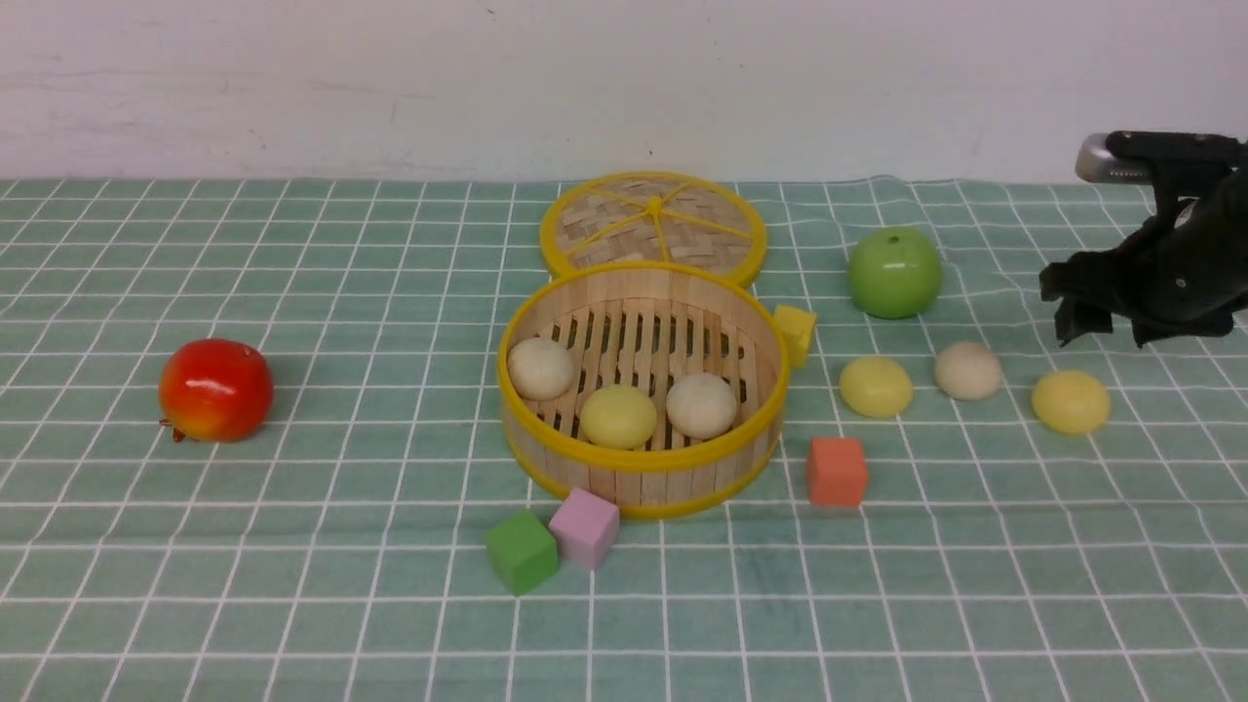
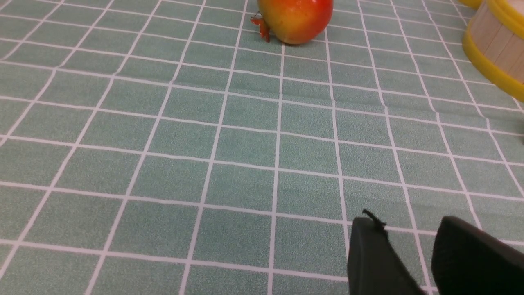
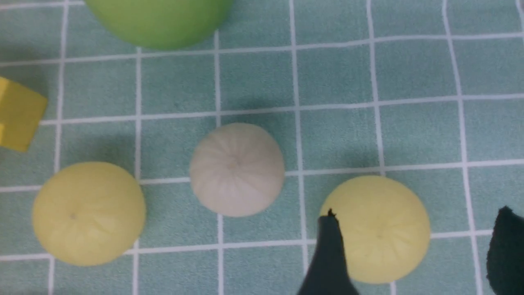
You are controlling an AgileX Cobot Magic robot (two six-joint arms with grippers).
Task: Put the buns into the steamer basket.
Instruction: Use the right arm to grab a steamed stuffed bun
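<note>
The steamer basket (image 1: 639,458) stands mid-cloth and holds three buns: off-white (image 1: 541,368), pale yellow (image 1: 618,415) and off-white (image 1: 701,405). Three more buns lie on the cloth to its right: yellow (image 1: 876,386), off-white (image 1: 967,370) and yellow (image 1: 1071,401). My right gripper (image 1: 1068,307) hovers open above the rightmost one. In the right wrist view that yellow bun (image 3: 378,229) lies between the spread fingers, close to one finger (image 3: 329,254) and untouched; the right gripper (image 3: 417,217) holds nothing. My left gripper (image 2: 407,221) is open over bare cloth and is out of the front view.
A red pomegranate (image 1: 215,390) sits far left, and a green apple (image 1: 894,272) behind the loose buns. The woven lid (image 1: 653,226) lies behind the basket. Foam cubes ring the basket: yellow (image 1: 797,333), orange (image 1: 837,471), pink (image 1: 584,527) and green (image 1: 522,551).
</note>
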